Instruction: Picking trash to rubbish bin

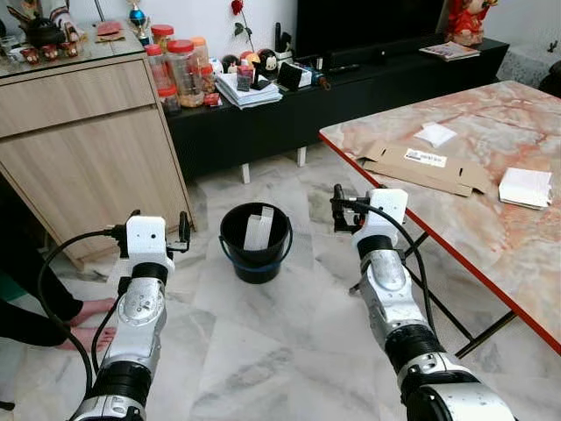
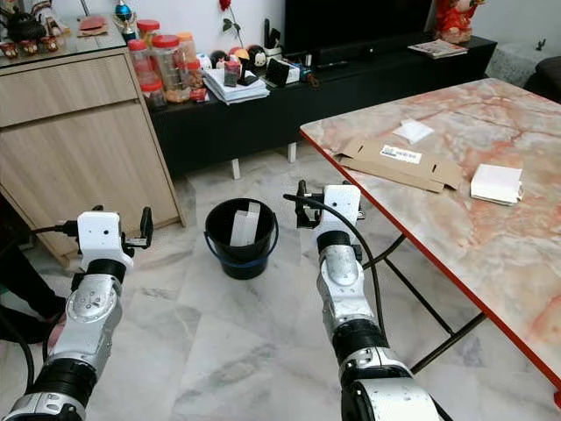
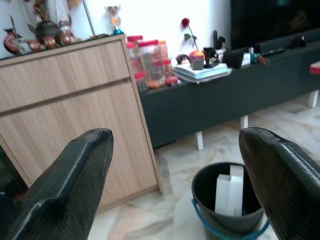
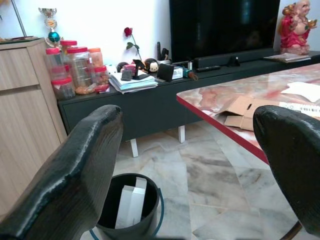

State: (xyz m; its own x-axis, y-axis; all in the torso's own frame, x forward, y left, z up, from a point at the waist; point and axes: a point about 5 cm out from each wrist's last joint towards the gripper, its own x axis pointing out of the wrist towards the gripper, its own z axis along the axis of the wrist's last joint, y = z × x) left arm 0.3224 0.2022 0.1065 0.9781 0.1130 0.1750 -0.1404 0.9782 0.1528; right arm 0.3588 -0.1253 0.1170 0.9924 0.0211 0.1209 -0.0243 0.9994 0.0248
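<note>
The trash left to pick is on the counter (image 1: 491, 254) to the robot's right: a flattened cardboard box (image 1: 425, 165), a small paper (image 1: 436, 133) beyond it and a white pad (image 1: 526, 186) nearer the far side, while the bin (image 1: 255, 241) on the floor already holds 2 white cartons (image 1: 258, 231). Both the left claw (image 3: 175, 165) and the right claw (image 4: 195, 165) are spread wide and empty, held up near the bin. I'd say the right claw should swing over to the cardboard and grab it by an edge, since it lies flat.

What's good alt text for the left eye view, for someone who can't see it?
Both silver arms reach forward over a marble floor, the open left gripper and the right gripper flanking a black bucket that holds white boxes. To the right, a marble table carries flattened cardboard and white packets.
</note>
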